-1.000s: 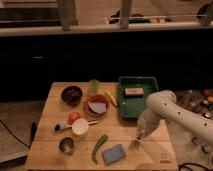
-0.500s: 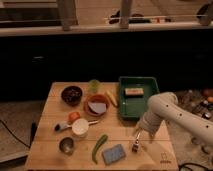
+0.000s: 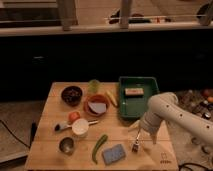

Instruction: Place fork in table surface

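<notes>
Fork (image 3: 136, 144), slim, pale-handled, below gripper (image 3: 142, 131)

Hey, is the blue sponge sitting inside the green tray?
No, the blue sponge lies on the table surface outside the green tray, near the pincer, which is at the fork.

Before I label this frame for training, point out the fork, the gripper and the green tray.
fork (image 3: 135, 146): camera view, lower end.
gripper (image 3: 139, 134): camera view, arm's tip, just above the fork.
green tray (image 3: 121, 98): camera view, left rim.
</notes>
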Motion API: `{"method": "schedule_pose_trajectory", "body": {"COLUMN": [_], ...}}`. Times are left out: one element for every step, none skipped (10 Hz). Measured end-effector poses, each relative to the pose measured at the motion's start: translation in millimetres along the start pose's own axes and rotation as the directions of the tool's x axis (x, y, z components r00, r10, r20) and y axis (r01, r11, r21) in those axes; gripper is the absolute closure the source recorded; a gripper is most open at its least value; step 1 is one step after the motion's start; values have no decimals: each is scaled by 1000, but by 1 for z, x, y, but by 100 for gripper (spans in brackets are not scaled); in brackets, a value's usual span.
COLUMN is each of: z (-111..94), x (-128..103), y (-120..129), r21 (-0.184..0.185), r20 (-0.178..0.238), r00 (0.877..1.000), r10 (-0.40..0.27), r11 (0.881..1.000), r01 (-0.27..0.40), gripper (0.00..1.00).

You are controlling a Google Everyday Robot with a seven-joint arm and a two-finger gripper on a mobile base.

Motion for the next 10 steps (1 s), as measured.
{"method": "schedule_pose_trajectory", "body": {"z": [-1,-2,-4,-6,-8,-9,-9,-9,-9,-9], "x": [0,0,-1,-1,-1,-1,-1,-1,-1,-1], "y": [-1,-1,-1,-2,-2,-2,-2,-1,-1,-2], "r21": [3,4,6,8,9,11,12,12,12,12], "r20": [-3,-5,-7,-9,-11,-12,-13,-13,-13,-13], "r00": [1000,1000,1000,1000,1000,1000,1000,1000,1000,1000], "r10": [-3,-7,-10,-13,-15,-17,-16,-15,-16,-17], "r11": [1000,1000,1000,1000,1000,1000,1000,1000,1000,1000], "r01": [3,7,10,13,15,17,16,15,16,17], "gripper": [20,20,20,20,20,20,20,20,20,20]}}
